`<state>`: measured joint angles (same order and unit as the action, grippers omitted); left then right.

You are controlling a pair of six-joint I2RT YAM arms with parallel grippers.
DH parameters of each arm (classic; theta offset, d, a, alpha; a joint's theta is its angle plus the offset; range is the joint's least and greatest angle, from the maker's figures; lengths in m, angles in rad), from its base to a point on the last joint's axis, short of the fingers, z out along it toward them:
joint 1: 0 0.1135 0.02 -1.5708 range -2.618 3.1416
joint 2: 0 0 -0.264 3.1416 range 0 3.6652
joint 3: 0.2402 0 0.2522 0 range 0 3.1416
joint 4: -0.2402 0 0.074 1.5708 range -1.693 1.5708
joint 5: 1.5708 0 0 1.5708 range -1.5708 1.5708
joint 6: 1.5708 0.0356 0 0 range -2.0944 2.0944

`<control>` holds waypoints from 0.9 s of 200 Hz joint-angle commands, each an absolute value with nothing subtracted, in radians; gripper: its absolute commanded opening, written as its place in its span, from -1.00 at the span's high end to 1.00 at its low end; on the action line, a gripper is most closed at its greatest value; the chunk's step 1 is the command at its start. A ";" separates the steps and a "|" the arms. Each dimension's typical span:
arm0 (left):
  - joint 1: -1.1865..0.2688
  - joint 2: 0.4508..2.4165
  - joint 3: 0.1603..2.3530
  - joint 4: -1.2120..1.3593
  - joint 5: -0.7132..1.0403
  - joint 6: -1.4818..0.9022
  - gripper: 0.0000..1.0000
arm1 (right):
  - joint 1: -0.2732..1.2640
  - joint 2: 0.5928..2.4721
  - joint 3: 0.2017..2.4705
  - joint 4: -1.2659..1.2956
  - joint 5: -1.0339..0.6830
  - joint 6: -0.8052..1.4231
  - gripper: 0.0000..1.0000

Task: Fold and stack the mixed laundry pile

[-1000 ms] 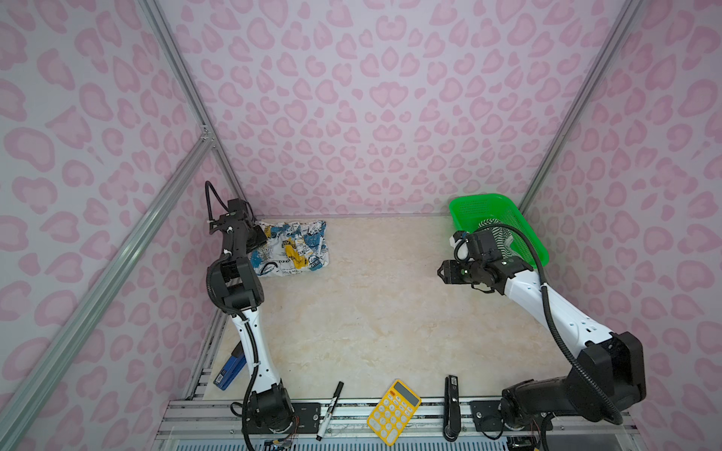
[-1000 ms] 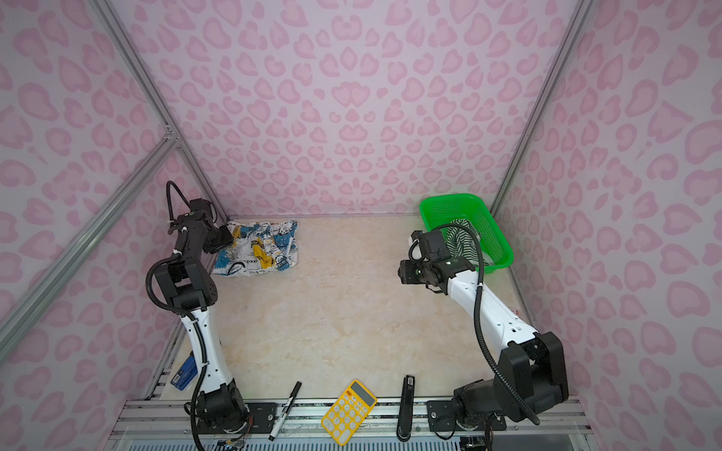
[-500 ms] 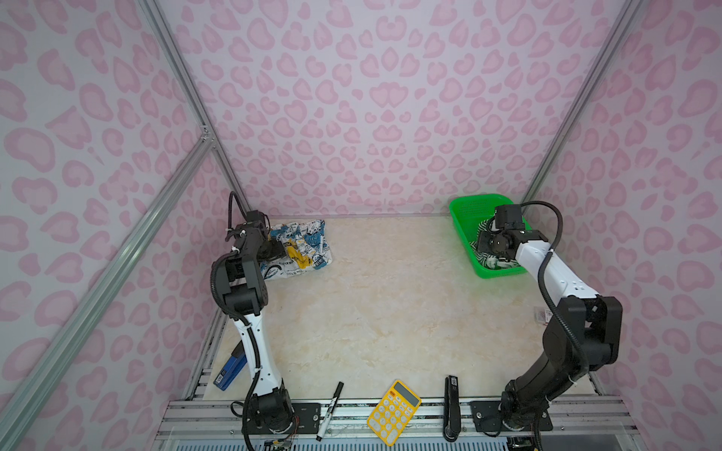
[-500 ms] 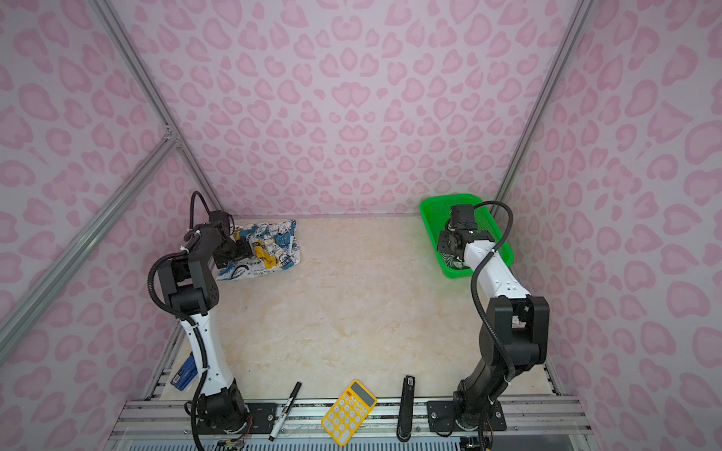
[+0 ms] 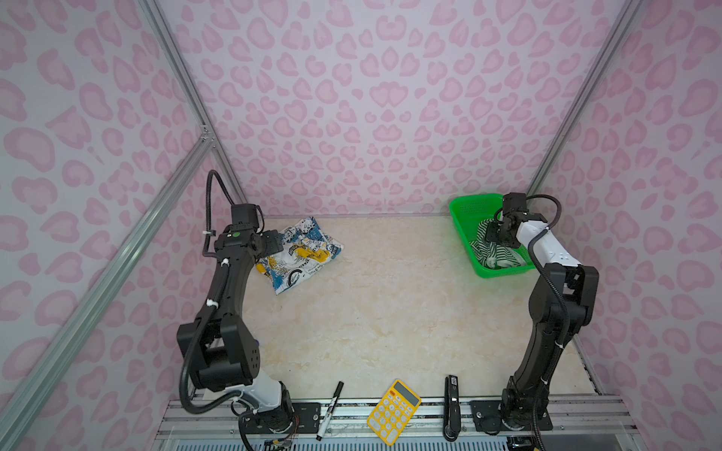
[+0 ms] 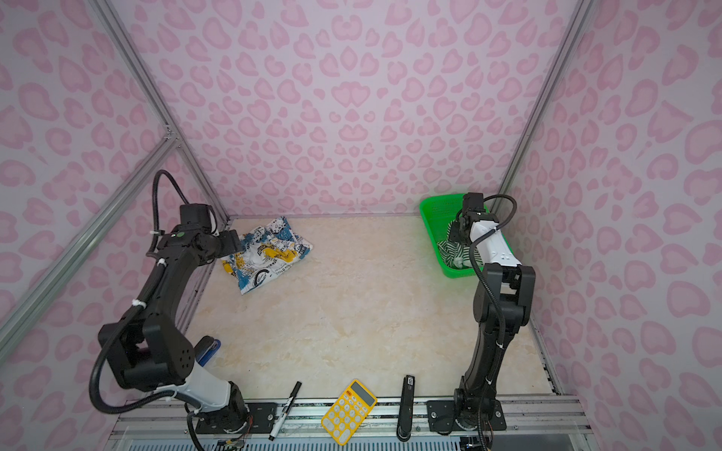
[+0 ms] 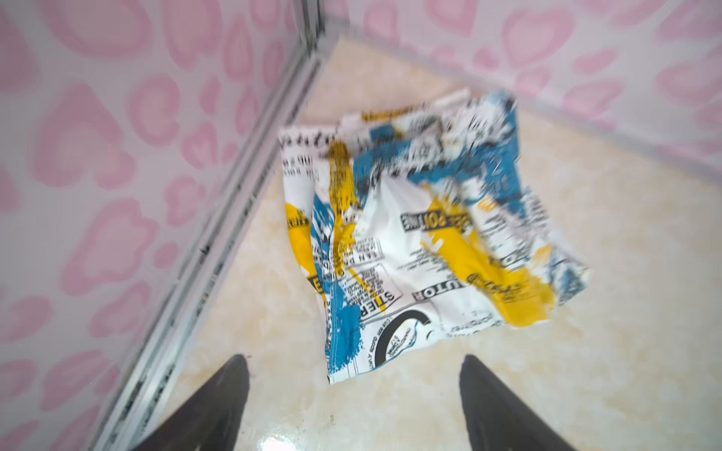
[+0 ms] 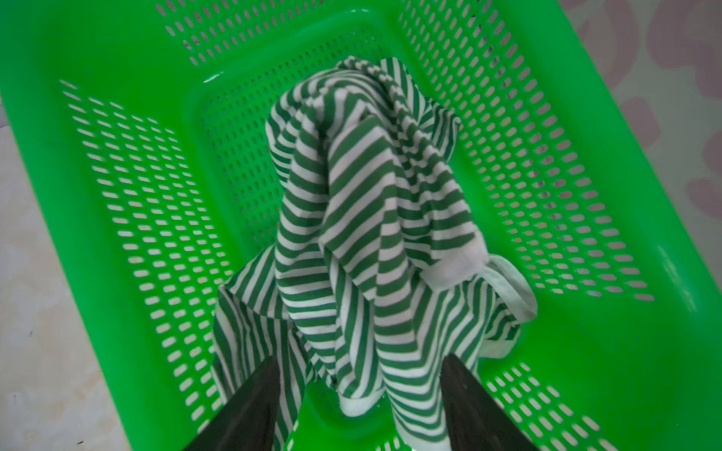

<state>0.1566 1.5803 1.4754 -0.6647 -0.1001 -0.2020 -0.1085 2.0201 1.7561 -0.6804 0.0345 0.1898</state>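
Laundry pile: split in two. The printed garment (image 5: 301, 254) lies rumpled on the counter (image 5: 390, 312) near the back left corner, and the striped garment (image 8: 371, 234) is bunched inside the green basket (image 5: 465, 211) at back right.
Just changed: the left gripper (image 7: 353, 363) has let go and backed off the printed garment, and the right gripper (image 8: 359, 363) has swung from mid-counter into the basket.
Left jaws: wide apart, empty, well above the cloth.
Right jaws: apart, straddling the striped folds, not clamped.
Meaning: the striped piece looks next to be fetched. Nothing is neatly folded or stacked yet.
Count: two garments, one basket, two grippers, one yellow calculator (image 5: 394, 412), one marker (image 5: 330, 410).
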 commanded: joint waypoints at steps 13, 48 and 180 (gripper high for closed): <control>0.156 1.581 1.397 -0.625 0.042 -0.194 -0.58 | -0.127 2.006 1.727 -0.697 0.067 0.177 -0.31; 0.150 1.663 1.362 -0.573 0.174 -0.234 -0.40 | -0.153 1.987 1.676 -0.665 0.042 0.192 -0.30; 0.153 1.959 1.369 -0.609 0.093 -0.313 0.06 | -0.169 2.024 1.692 -0.656 -0.040 0.176 -0.29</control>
